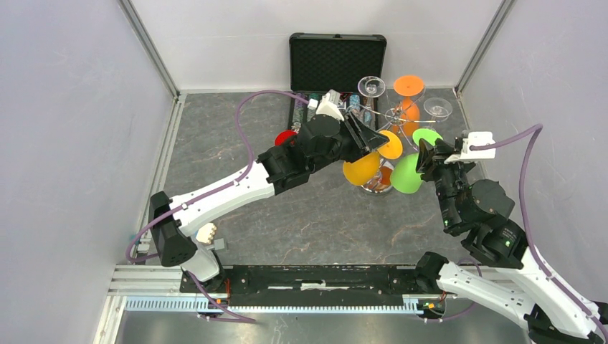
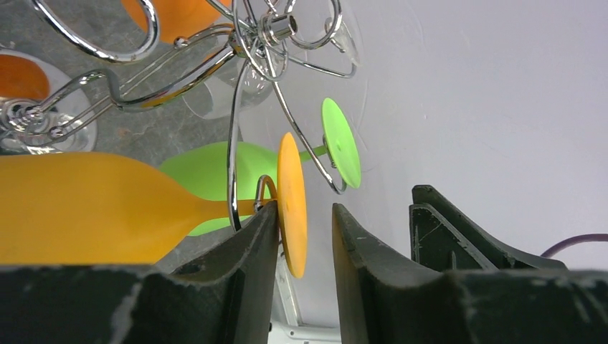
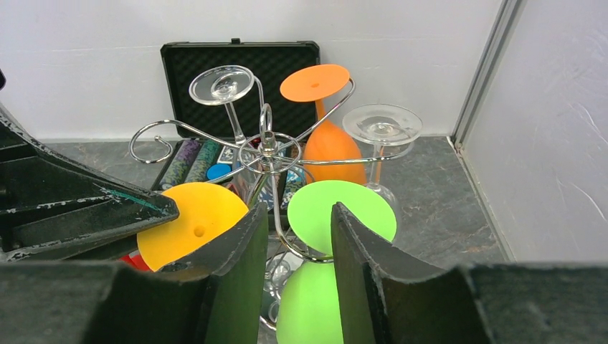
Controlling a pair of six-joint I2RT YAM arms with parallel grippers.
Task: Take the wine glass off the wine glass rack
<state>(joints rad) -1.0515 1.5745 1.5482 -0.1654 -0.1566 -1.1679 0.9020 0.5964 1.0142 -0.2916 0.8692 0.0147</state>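
The yellow wine glass (image 2: 86, 208) hangs upside down on the near-left side of the wine glass rack (image 3: 267, 150). Its stem is caught in a curled wire hook and its round foot (image 2: 292, 204) sits beyond the hook.

The left gripper (image 2: 302, 215) straddles that foot edge-on with its jaws partway open. One finger (image 2: 244, 251) is up against the disc by the stem and the other stands clear of it, so nothing is pinched yet. The right gripper (image 3: 300, 211) hovers just in front of the green wine glass (image 3: 308, 308) on the neighbouring hook. Its jaws are narrowly parted and, as far as its wrist view shows, hold nothing.

The yellow glass looks opaque and matte (plastic, perhaps, though the frames cannot settle that), so I judge it light, stiff and smooth. The foot is a thin disc. Pinching across its two faces close to the stem should hold best, since a grip out at the rim could let the bowl swing.

The stem probably has to slide out along the hook's open slot rather than be pulled straight off. The rack is a slight wire frame crowded with other glasses, so a careless tug could drag or tip it toward the black poker chip case (image 3: 236, 72) behind.
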